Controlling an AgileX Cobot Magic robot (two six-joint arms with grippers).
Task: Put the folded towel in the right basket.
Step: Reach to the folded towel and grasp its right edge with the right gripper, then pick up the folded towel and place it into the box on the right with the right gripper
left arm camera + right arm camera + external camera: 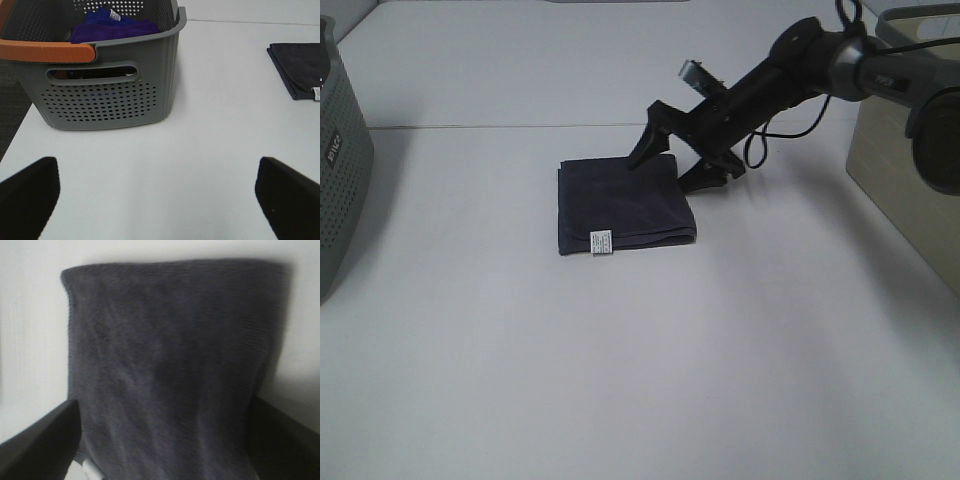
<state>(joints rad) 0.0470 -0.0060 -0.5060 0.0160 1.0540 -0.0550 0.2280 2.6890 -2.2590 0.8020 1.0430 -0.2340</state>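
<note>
Obs. The folded towel (620,205), dark grey, lies flat near the middle of the table (620,380) and is not yet lifted. In the high view its white label (601,241) sits on the 6 o'clock edge.

The right gripper (668,168) is at the towel's 1 o'clock corner, pitched down low. Its jaws are spread wide, one tip by the far edge and the other by the 3 o'clock edge. In the wrist view the cloth fills the space between the two jaws, and neither is pressing it. We read this as a straddle, set so that closing pinches all the layers at once. Nothing is gripped yet. We cannot tell whether the lower jaw touches the table.

The right basket (895,150), beige, stands at 3 o'clock from the towel, well apart, at the table's edge. With the arm coming in from that side, we judge the carry to be a lift and a swing back over the wall.

The grey basket (107,85) stands at 9 o'clock, well apart, and holds blue and purple cloths (112,27). The left gripper (156,172) hovers near it, jaws wide and empty. It is clear of the working path, presumably because one arm suffices.
</note>
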